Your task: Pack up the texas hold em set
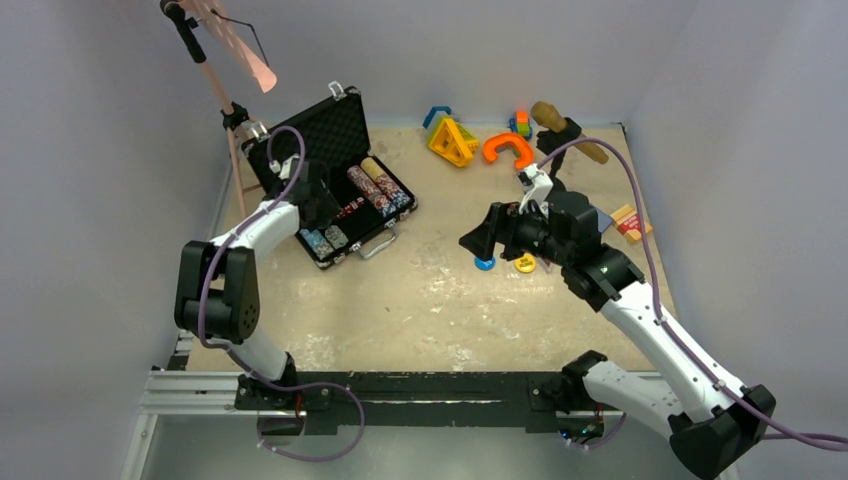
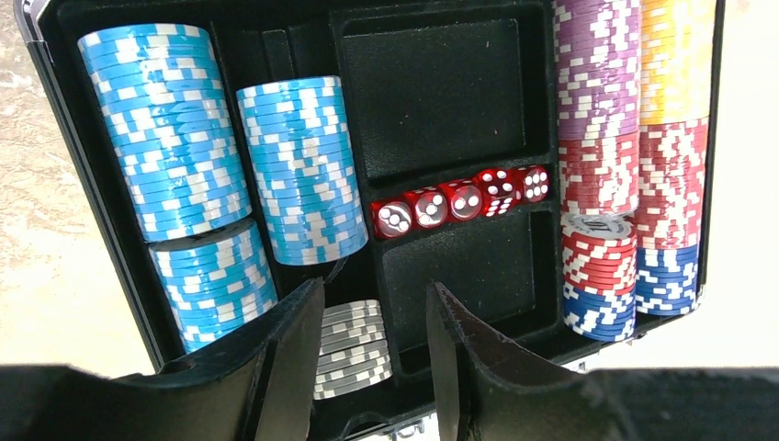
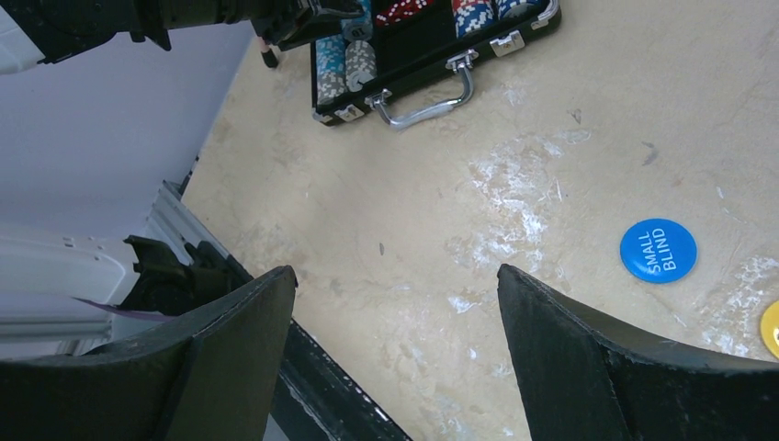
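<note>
The black briefcase (image 1: 383,233) lies open at the back left, lid up. In its tray (image 2: 432,87) sit light-blue chip stacks (image 2: 165,129), a row of red dice (image 2: 464,200), grey chips (image 2: 354,344) and purple, red, blue and yellow stacks (image 2: 597,138). My left gripper (image 2: 375,299) hovers over the middle of the tray's left part, behind the grey chips, jaws partly apart with nothing between them. My right gripper (image 3: 397,276) hangs wide open and empty over bare table. A blue "small blind" disc (image 3: 658,250) and a yellow disc (image 3: 772,327) lie just right of it, also under the right arm (image 1: 485,264).
Orange, yellow and blue toy shapes (image 1: 452,140) and an orange arch (image 1: 508,148) sit at the back. A brown wooden-handled tool sits at back right, a small box (image 1: 630,222) right of the arm. A thin stand (image 1: 225,100) rises left of the briefcase. Walls enclose three sides.
</note>
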Available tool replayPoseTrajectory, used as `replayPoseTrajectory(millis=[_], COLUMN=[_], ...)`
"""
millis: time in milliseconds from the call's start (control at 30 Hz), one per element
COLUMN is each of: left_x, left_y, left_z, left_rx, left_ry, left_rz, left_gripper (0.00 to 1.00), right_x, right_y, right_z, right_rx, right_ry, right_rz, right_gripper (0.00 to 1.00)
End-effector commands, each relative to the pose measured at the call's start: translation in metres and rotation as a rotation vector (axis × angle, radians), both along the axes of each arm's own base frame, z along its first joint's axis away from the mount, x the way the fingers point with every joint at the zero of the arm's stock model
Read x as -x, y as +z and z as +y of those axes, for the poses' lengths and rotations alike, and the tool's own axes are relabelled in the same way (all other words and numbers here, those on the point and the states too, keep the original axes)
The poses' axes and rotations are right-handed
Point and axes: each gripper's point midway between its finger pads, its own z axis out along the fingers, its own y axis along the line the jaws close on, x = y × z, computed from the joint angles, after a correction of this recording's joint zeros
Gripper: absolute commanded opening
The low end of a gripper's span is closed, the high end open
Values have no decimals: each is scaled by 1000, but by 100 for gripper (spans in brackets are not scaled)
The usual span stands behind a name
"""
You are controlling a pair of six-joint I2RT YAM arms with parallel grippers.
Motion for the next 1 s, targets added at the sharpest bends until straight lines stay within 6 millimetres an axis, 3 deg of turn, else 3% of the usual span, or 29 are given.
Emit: replayPoseTrajectory(millis=[0,333,667,967], left_x=[-5,-23,-50,-67], left_y=[-2,-9,-1,2], left_z=[0,12,30,24], left_rx=[-6,-85,-112,-101], left_ry=[8,-24,-44,-115], left_rz=[-8,-12,-73,-99], left_gripper=[48,47,46,44], right_x=[1,1,-2,-5], right_y=[5,4,2,-2], right_z=[-6,-7,-7,-11], right_rx=[2,3,13,36], right_ry=[-28,-30,-36,-61], right_rz=[-30,-28,-19,-18], right_gripper=[85,85,85,85])
